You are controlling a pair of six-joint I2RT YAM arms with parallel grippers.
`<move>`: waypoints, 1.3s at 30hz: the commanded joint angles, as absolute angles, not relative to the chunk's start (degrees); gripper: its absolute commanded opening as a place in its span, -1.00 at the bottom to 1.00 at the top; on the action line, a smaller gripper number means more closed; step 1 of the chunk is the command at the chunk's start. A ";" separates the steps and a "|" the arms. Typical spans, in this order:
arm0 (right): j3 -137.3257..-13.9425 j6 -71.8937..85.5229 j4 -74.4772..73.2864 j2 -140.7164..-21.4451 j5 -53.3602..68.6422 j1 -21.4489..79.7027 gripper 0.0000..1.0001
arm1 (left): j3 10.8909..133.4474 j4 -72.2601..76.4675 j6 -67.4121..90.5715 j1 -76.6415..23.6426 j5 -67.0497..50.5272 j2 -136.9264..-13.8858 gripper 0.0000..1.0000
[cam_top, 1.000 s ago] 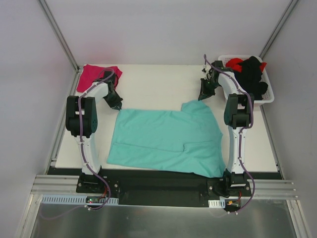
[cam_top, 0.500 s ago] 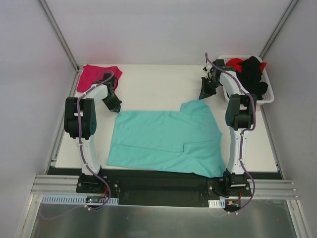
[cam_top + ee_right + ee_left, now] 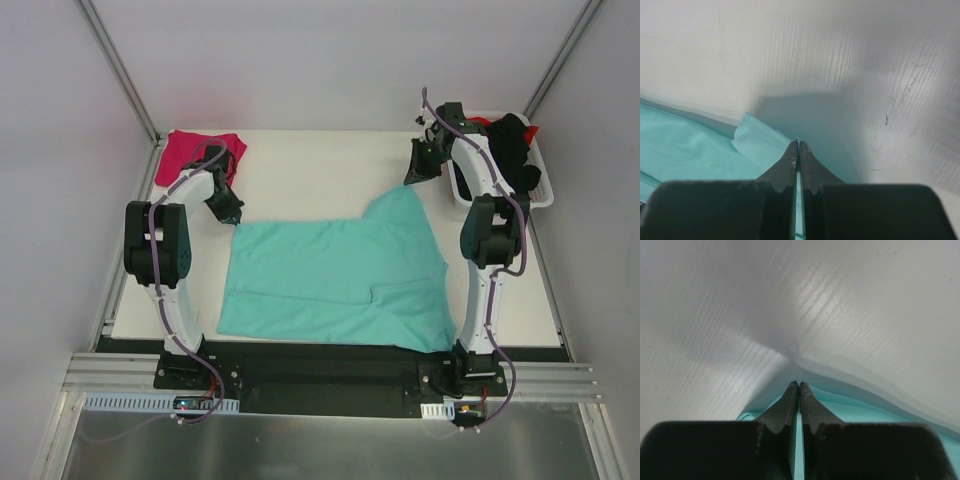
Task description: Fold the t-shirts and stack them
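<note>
Since the earlier frame the right gripper [image 3: 410, 180] has drawn back toward the far edge of the table [image 3: 310, 165]. It has pulled the far right corner of the teal t-shirt [image 3: 330, 280] with it, so that corner now rises to a point. The left gripper [image 3: 235, 214] has edged slightly toward the far left and sits at the shirt's far left corner.

Both pairs of fingers are pressed together. In the right wrist view the right gripper [image 3: 798, 145] pinches a small raised fold of the teal cloth [image 3: 690, 145]. In the left wrist view the left gripper [image 3: 798, 386] nips the cloth's edge [image 3: 850, 412], which tents up to the tips.

The teal t-shirt is plain, smooth and matte. It lies spread flat across the middle and near part of the table, with one faint crease near its centre.

One magenta t-shirt [image 3: 192, 152] lies folded at the far left corner, well apart from the teal one. One white basket [image 3: 545, 196] at the far right holds a black garment [image 3: 510, 152] and some red cloth [image 3: 530, 131].
</note>
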State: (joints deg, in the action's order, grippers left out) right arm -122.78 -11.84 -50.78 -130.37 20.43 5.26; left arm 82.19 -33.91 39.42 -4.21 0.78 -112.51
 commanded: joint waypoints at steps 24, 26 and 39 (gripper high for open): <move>-130.42 -10.63 -52.82 -125.76 21.88 5.89 -0.98 | 92.36 -37.27 36.56 -4.66 4.92 -112.50 -1.00; -131.13 -10.72 -52.91 -126.47 21.88 5.89 -0.98 | 93.33 -37.27 36.56 -4.66 4.83 -113.64 -1.00; -133.16 -11.16 -50.89 -128.15 21.88 5.36 -0.98 | 99.84 -37.27 36.12 -4.66 4.57 -118.30 -1.00</move>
